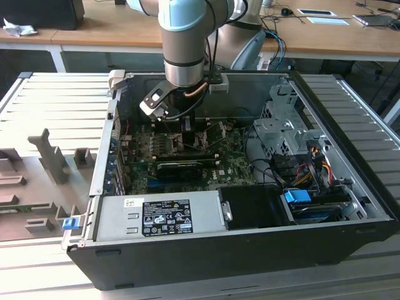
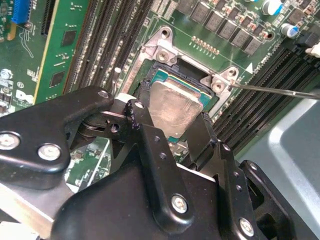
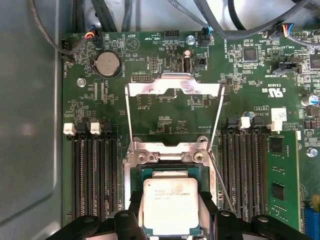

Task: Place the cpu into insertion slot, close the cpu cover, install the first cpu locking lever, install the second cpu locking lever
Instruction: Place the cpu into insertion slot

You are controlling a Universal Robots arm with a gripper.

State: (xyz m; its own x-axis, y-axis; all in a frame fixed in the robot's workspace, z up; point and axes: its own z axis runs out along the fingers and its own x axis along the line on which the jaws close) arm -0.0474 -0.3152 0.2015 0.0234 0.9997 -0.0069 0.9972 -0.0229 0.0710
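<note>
The cpu (image 3: 171,205), a pale silver square chip, sits between my two black fingers (image 3: 207,210), and my gripper (image 3: 171,212) is shut on it. It is right over the insertion slot (image 2: 186,65), whose black rim and silver frame show around it; I cannot tell if it is fully seated. In the second wrist view the cpu (image 2: 172,105) lies slightly tilted in my gripper (image 2: 172,117). The cpu cover (image 3: 150,89) stands flipped open beyond the slot. A thin locking lever (image 2: 275,90) sticks out unlatched beside the socket. In the exterior view my gripper (image 1: 187,128) reaches down into the open computer case.
Memory slot rows (image 3: 92,170) flank the socket on both sides. A long green memory card (image 1: 182,166) stands in a slot on the green motherboard (image 1: 234,169) near the socket. A grey power supply (image 1: 156,215) and drive bays with cables (image 1: 300,169) fill the case; its walls (image 1: 103,162) enclose everything.
</note>
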